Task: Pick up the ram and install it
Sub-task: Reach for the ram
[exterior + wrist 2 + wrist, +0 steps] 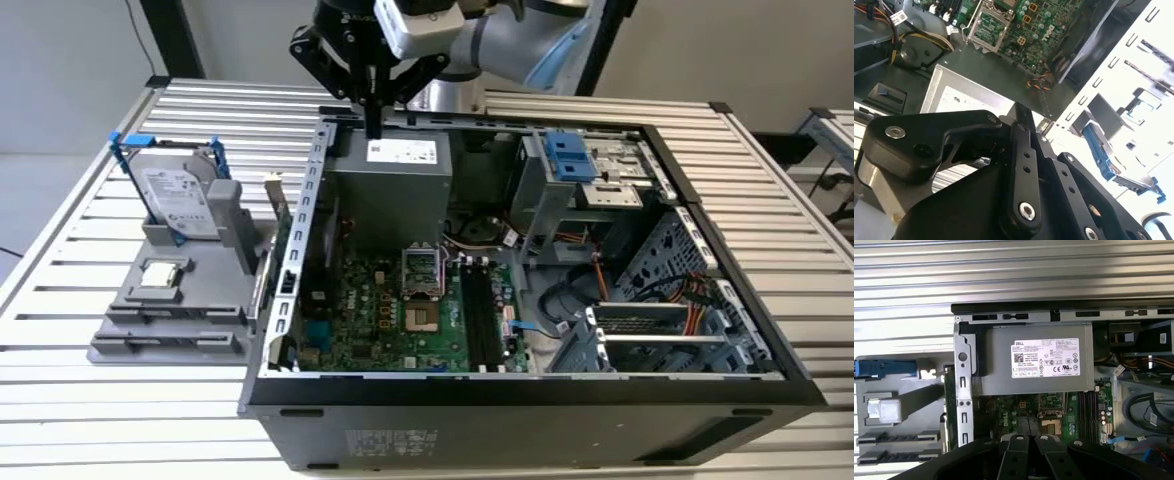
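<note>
Hangs over the power supply (400, 190) of the open case, with the gripper (378, 130) pinched narrow and nothing between its fingertips. Leaves the ram (279, 225) untouched: its place is in the low, long holders at the front of the grey fixture (174, 320), well apart from the fingertips. Looks like the approach stage, with the pickup not yet made. Risks clipping the case wall on the way across to the stick. Risks a skewed grip on so thin a board, tilting or jamming it in the fixture. Risks bent contacts or a half-seated stick at the motherboard slots (481, 315) if gripped off-centre.
</note>
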`<move>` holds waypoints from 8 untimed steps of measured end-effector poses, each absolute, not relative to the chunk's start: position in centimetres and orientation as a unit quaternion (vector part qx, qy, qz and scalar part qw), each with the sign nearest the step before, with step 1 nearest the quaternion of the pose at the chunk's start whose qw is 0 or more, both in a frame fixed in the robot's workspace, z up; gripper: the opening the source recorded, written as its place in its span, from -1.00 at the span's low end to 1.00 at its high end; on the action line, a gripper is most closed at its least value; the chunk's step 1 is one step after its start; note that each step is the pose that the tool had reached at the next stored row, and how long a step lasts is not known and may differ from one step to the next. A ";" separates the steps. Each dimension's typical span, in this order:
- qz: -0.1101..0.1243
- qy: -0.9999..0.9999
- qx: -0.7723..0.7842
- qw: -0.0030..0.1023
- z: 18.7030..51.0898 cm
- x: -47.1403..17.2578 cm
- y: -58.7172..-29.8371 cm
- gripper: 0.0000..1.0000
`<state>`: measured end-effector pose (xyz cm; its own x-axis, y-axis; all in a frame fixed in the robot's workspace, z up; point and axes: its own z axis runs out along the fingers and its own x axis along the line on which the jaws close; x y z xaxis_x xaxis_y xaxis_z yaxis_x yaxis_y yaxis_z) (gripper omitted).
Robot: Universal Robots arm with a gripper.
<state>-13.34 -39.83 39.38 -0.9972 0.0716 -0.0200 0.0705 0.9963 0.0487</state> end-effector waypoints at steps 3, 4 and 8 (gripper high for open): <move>0.024 0.999 0.035 0.011 39.4 -14.2 -39.8 -1.00; 0.024 0.999 0.035 0.011 39.4 -14.5 -39.8 -1.00; 0.024 0.999 0.033 0.011 39.4 -15.8 -39.8 -1.00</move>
